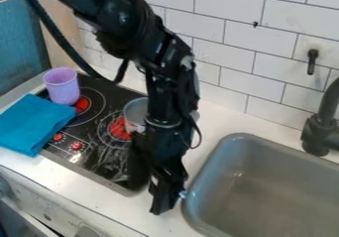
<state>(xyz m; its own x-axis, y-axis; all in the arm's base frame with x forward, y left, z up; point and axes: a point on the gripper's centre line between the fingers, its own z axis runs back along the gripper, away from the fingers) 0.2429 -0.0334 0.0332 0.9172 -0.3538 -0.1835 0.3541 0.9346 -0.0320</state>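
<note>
The black gripper hangs low over the white counter, between the stove's front right corner and the left rim of the sink. A small pale, shiny spot shows right beside it at the sink rim; whether the gripper holds it I cannot tell. Behind the arm, a grey metal pot stands on the stove, partly hidden. A purple cup stands upright at the stove's back left. The folded blue cloth lies over the stove's left edge and the counter.
The black stove top has red burner centres and red knob marks. A dark faucet rises behind the sink at the right. White tiled wall runs along the back, with a small dark hook on it.
</note>
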